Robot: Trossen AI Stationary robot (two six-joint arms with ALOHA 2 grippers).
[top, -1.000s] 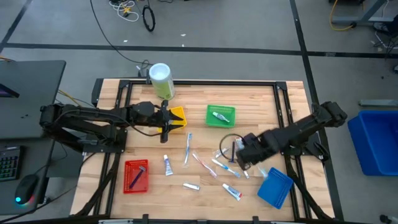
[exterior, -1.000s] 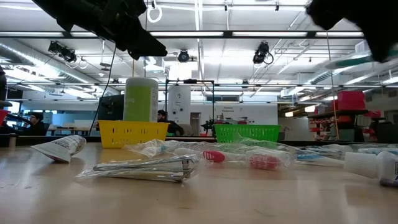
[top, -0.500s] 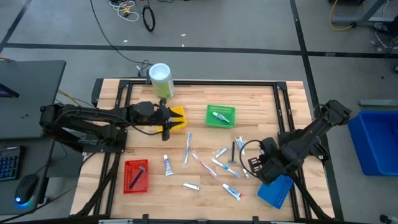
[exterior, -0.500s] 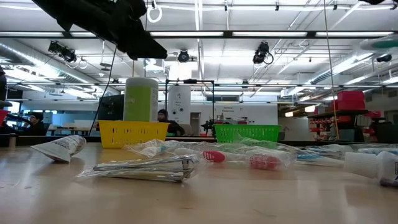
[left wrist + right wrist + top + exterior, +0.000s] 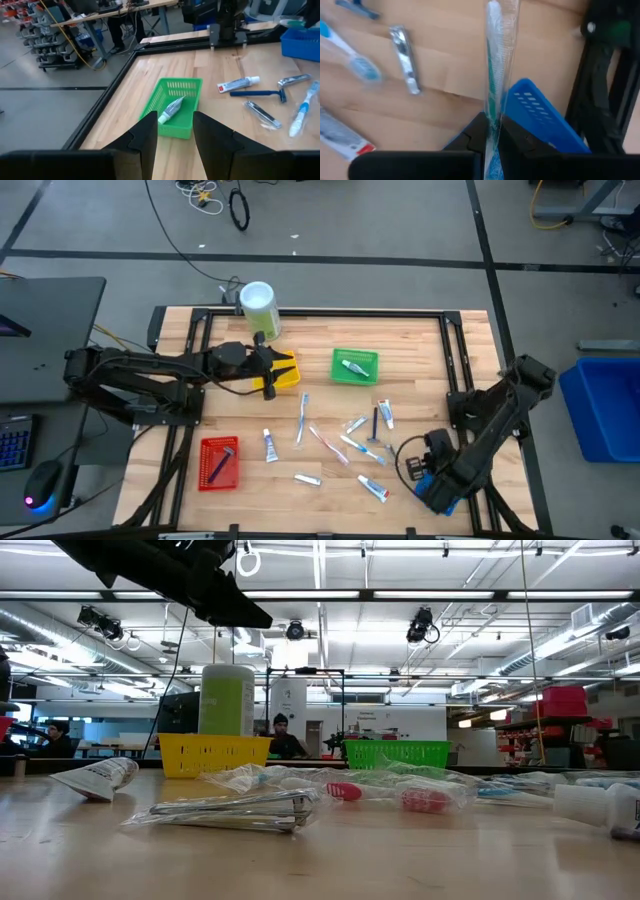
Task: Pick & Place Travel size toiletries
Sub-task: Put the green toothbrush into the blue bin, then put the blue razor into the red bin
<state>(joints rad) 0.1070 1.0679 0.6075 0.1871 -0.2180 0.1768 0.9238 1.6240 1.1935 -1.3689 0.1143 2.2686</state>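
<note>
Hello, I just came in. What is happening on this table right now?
The robot is sorting travel size toiletries into small baskets. The right claw is shut on a wrapped green toothbrush and holds it over the blue basket at the table's near right corner. The left claw is open and empty, waiting above the yellow basket. A tube lies in the green basket, and something dark lies in the red basket. More tubes, toothbrushes and razors lie loose on the table.

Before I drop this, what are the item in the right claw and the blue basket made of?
The toothbrush looks like green plastic in a clear, glossy film wrapper, judging by its sheen. The blue basket seems moulded plastic: slotted wall, even colour.
</note>
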